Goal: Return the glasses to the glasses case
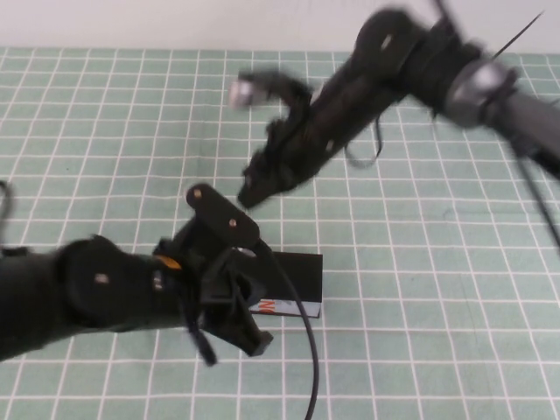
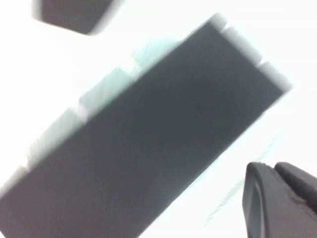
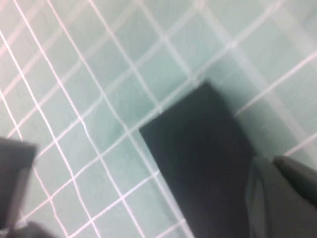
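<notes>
Looks nearly done: the left gripper (image 1: 229, 337) hangs right over the glasses case (image 1: 296, 280), fingers spread and empty, lid lying flat and shut. No glasses in sight, so probably inside. The right gripper (image 1: 248, 194) sits up beyond the case, holding nothing, fingers spread.

The case (image 1: 296, 273) is a black rectangular box lying flat, lid down, its top plain and dark. Its front side shows a strip of blue, white and orange print. It lies under the left gripper (image 1: 234, 344), whose spread fingers (image 2: 277, 198) hide its left end. In the left wrist view its dark top (image 2: 163, 144) lies between those fingers. The right gripper (image 1: 248, 194), fingers (image 3: 287, 193) spread, hangs beyond its far edge, clear of it.
</notes>
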Tool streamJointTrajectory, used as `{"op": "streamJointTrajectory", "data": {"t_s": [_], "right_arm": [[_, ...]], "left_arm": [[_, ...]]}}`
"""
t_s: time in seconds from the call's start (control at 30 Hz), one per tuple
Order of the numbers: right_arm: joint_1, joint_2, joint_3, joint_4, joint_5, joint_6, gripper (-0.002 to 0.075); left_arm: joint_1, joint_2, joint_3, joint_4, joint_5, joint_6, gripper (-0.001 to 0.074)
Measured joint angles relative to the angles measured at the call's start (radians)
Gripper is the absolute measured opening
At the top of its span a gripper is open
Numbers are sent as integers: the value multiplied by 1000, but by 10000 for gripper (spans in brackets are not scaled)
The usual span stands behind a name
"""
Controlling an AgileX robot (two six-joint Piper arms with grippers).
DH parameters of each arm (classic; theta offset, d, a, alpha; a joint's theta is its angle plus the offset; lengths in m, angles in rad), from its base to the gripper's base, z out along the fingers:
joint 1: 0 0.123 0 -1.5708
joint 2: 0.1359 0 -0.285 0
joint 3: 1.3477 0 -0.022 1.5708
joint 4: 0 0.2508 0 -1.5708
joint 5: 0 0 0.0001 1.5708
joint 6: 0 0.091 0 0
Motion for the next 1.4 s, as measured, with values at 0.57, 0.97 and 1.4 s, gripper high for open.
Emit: {"op": "streamJointTrajectory", "data": {"t_s": [0.57,0.97,1.4], "right_arm": [[-4,-504,-42,-85,33,18,-11],[25,-880,423,-108,-75,25,-11],[25,-1505,1214,-441,-598,272,-11]], "left_arm": [[35,-449,0,156,854,206,-2],[561,-543,-64,168,756,-14,-2],[679,-770,-71,17,782,-27,-2]]}}
